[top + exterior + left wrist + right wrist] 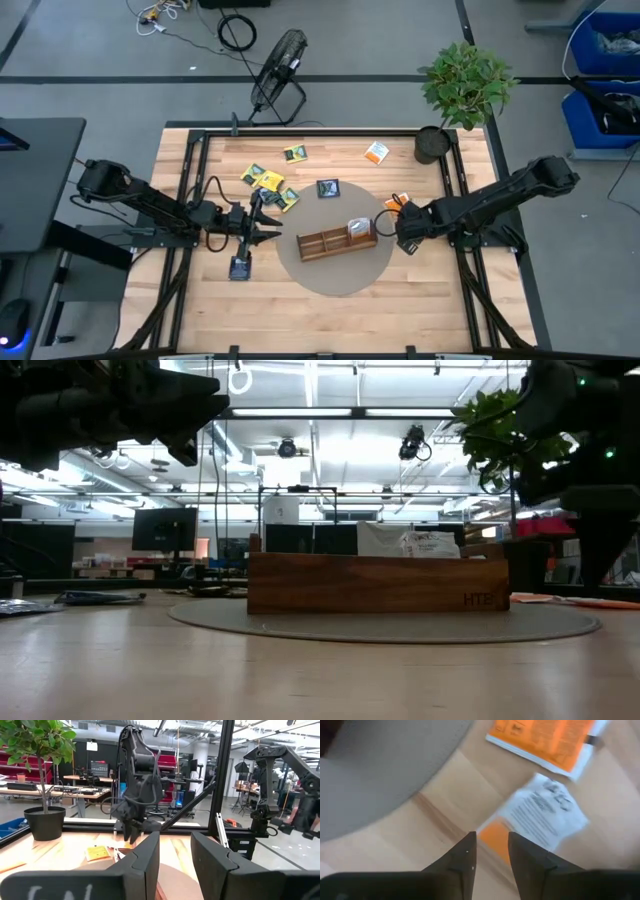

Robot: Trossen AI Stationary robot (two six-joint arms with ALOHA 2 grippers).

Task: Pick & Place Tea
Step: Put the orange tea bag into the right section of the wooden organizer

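Observation:
Tea sachets lie flat on the table: several yellow-and-green ones [268,182], a dark one [328,187], a dark blue one [240,267] and an orange-and-white one [376,152]. The wooden tray [337,241] stands on a round grey mat [340,275], with a white sachet [358,229] standing in its right compartment. My left gripper [262,225] hovers left of the tray, open and empty, above and beyond the dark blue sachet. My right gripper [405,238] points down at the mat's right edge, its fingers narrowly apart and empty, over an orange-and-white sachet [540,815]; another orange sachet [545,740] lies beside it.
A potted plant [462,85] stands at the table's far right corner. A black frame [320,130] runs along the table's far edge and sides. A fan [280,70] stands on the floor beyond the table. Bare wood lies near the front edge [330,320].

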